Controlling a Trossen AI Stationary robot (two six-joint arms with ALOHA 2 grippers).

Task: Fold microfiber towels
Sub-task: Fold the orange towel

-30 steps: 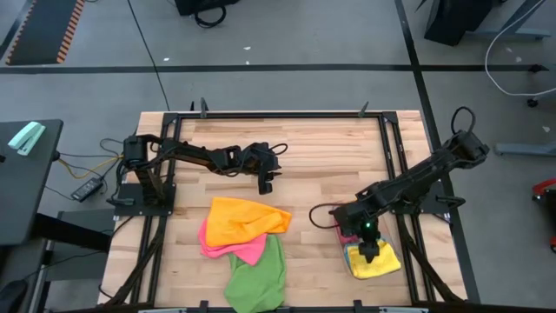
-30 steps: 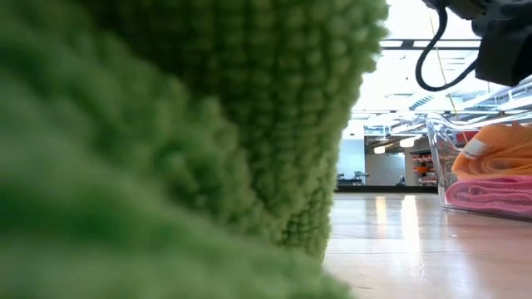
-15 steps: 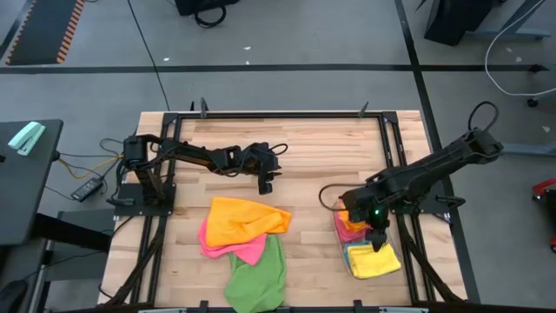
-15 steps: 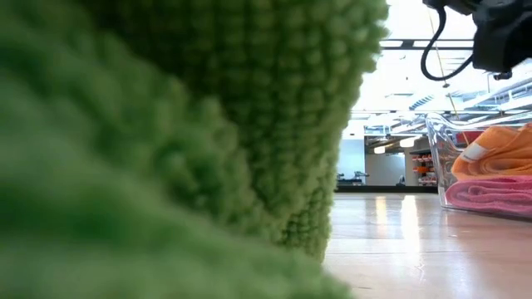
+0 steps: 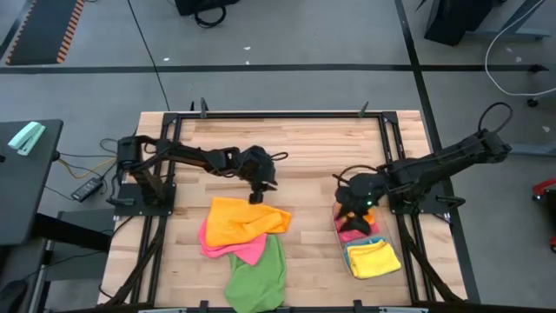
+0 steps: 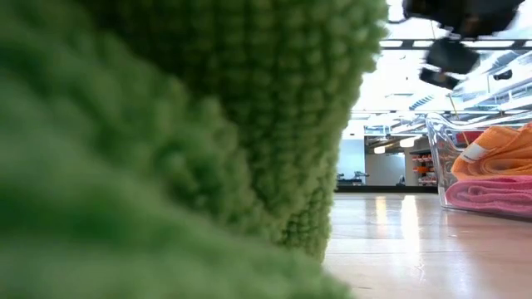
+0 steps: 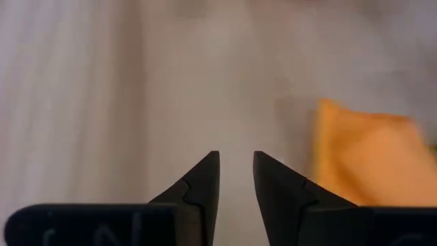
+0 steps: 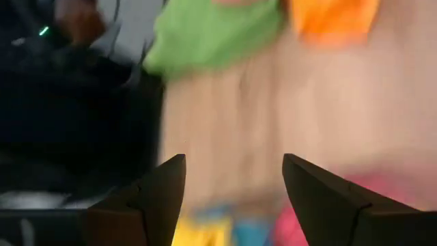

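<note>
Since a second ago the right gripper (image 5: 349, 211) has drawn back from the orange towel (image 5: 374, 258) in the clear bin (image 5: 340, 235), fingers spread wide, empty; left gripper (image 5: 256, 196) has dropped to the other orange towel's (image 5: 243, 219) far edge, fingers narrowly parted, grasping nothing; pink towel (image 5: 246, 250) and green towel (image 5: 258, 276) lie underneath.

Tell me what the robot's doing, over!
Left pincer slightly open, empty, above orange towel. Right pincer open, empty, over bin. Nothing blocking.

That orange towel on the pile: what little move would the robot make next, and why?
Probably the left tool drops onto the orange towel: it hangs just above its far edge, fingers slightly apart, holding nothing. The right tool, open and empty, is over the clear bin.
</note>
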